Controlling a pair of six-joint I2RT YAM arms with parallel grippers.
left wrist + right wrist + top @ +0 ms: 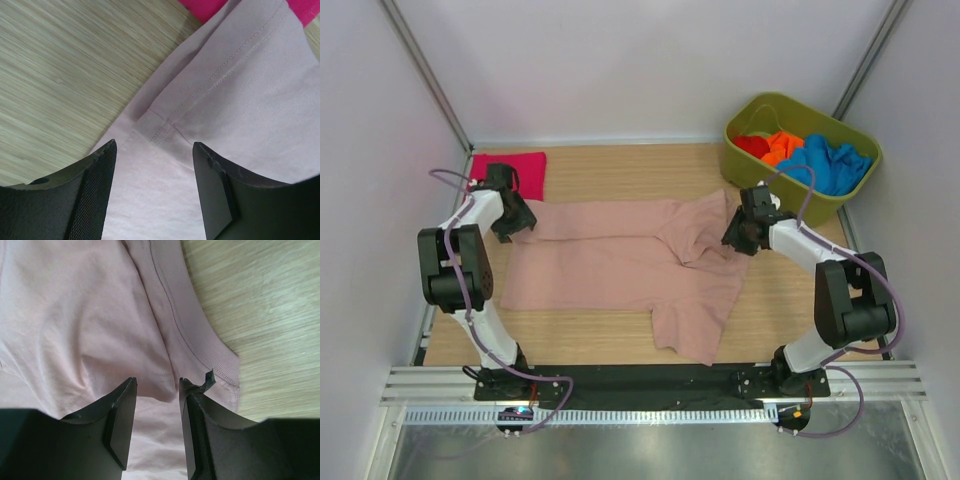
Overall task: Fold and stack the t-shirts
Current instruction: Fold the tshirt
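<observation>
A dusty-pink t-shirt (610, 260) lies spread across the middle of the table, with a sleeve lying unfolded toward the near edge. My left gripper (515, 218) hovers open over its left end. In the left wrist view the left gripper (155, 150) straddles a stitched hem corner of the pink t-shirt (240, 90), with nothing pinched. My right gripper (745, 232) is open over the shirt's right end. In the right wrist view the right gripper (157, 382) sits just above the pink t-shirt (75, 315) beside its ribbed collar (210, 345). A folded magenta t-shirt (510, 172) lies at the back left.
An olive-green tub (770, 188) stands at the back right, holding red (752, 145), orange (782, 146) and blue (830, 165) t-shirts. Bare wooden tabletop (60, 65) shows left of the pink shirt. White walls enclose the table on three sides.
</observation>
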